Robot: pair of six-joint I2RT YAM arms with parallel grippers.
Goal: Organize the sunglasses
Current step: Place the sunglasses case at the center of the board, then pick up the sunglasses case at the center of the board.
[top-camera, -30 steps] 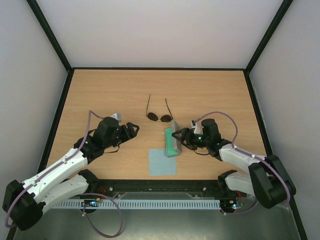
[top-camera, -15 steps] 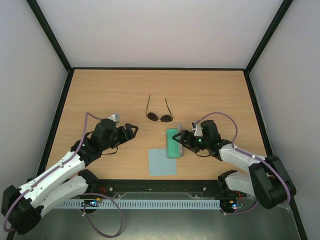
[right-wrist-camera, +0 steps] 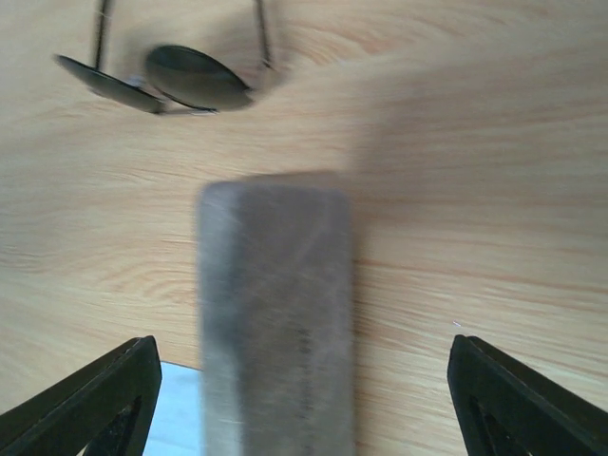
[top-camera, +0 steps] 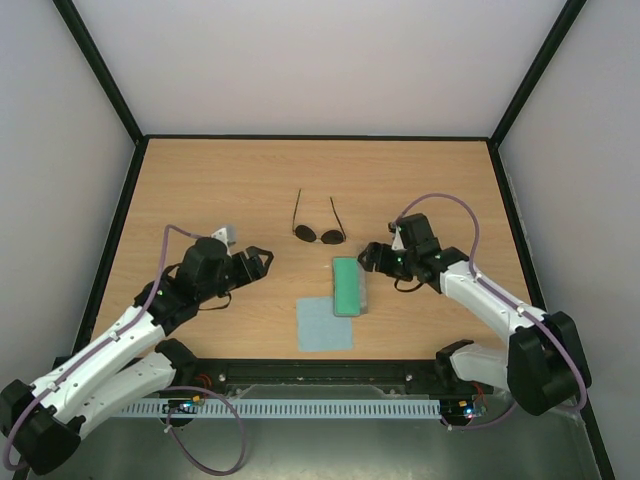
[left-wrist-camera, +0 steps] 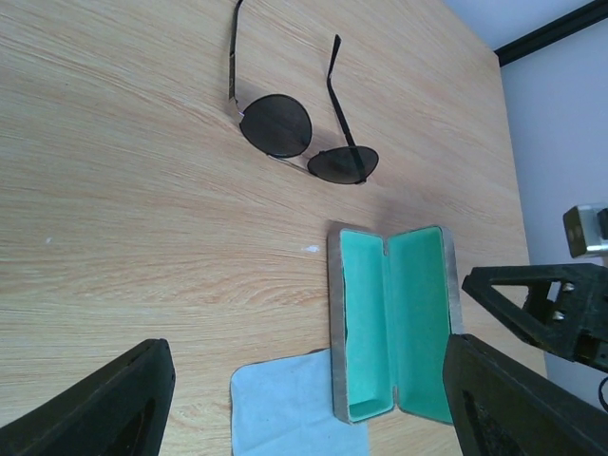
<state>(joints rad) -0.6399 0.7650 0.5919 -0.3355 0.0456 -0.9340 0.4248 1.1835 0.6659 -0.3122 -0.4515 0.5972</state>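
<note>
The sunglasses (top-camera: 319,234) lie on the table with temple arms spread toward the far side; they also show in the left wrist view (left-wrist-camera: 299,142) and the right wrist view (right-wrist-camera: 166,76). The grey case (top-camera: 349,285) lies open, teal inside up (left-wrist-camera: 404,323); its raised lid back shows grey in the right wrist view (right-wrist-camera: 275,313). My left gripper (top-camera: 262,260) is open and empty, left of the case. My right gripper (top-camera: 369,257) is open and empty, just beyond the case's far right corner.
A light blue cloth (top-camera: 325,323) lies flat in front of the case, one corner under it (left-wrist-camera: 294,408). The table's black rim (top-camera: 320,137) runs round the wooden top.
The case lid is still open. My right gripper has let go, lifted away toward the far right. My left arm has drawn back slightly.
</note>
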